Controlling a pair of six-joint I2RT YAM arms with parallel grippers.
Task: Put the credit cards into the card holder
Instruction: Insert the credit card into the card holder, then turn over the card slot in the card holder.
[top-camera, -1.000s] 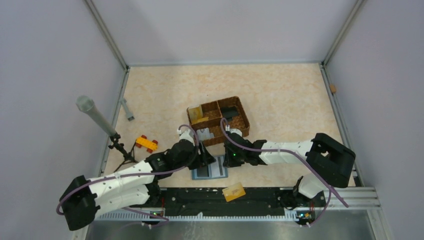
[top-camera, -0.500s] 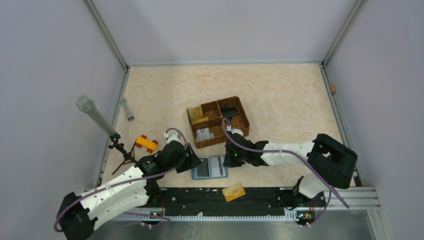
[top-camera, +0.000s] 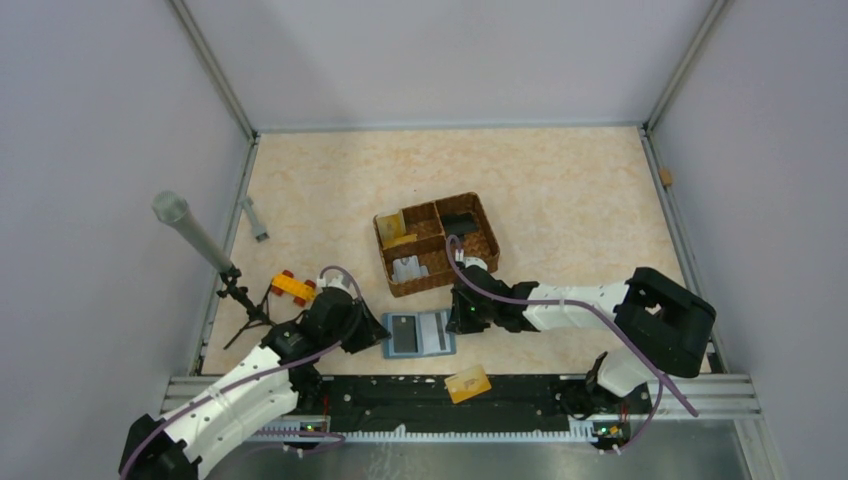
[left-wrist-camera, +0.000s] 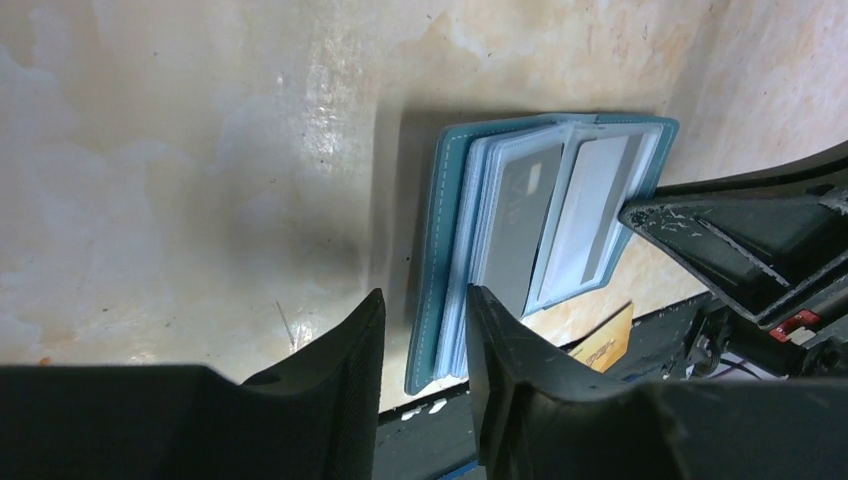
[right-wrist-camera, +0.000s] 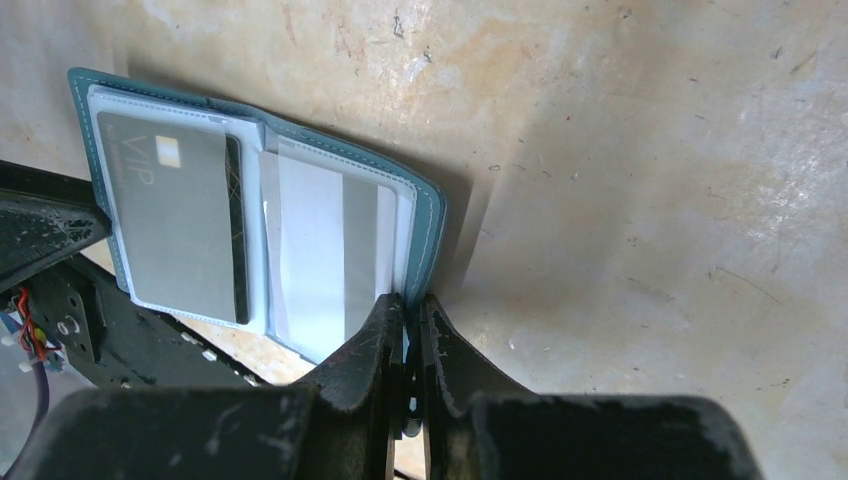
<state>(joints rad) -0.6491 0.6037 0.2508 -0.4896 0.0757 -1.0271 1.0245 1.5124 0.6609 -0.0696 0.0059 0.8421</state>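
Note:
The teal card holder (top-camera: 418, 333) lies open on the table near the front edge. A grey VIP credit card (right-wrist-camera: 175, 215) sits in its left sleeve and a white-grey one (right-wrist-camera: 325, 250) in its right sleeve. My right gripper (right-wrist-camera: 405, 312) is shut on the holder's right cover edge (right-wrist-camera: 432, 215). Just left of the holder, my left gripper (left-wrist-camera: 420, 300) hangs open, with the holder's left cover (left-wrist-camera: 440, 250) showing between its fingers, untouched. A gold credit card (top-camera: 467, 383) rests on the black rail in front; the left wrist view shows that gold card (left-wrist-camera: 605, 342) too.
The brown wicker basket (top-camera: 485, 236) stands just behind the holder, with a gold card (top-camera: 393, 225) and pale cards (top-camera: 408, 268) in its compartments. A yellow-and-red toy block (top-camera: 293, 287) and a small tripod with a grey cylinder (top-camera: 190, 232) stand at the left.
My left arm has pulled back from the basket and holder toward the left, and its jaws have narrowed. The right gripper has held still on the holder.

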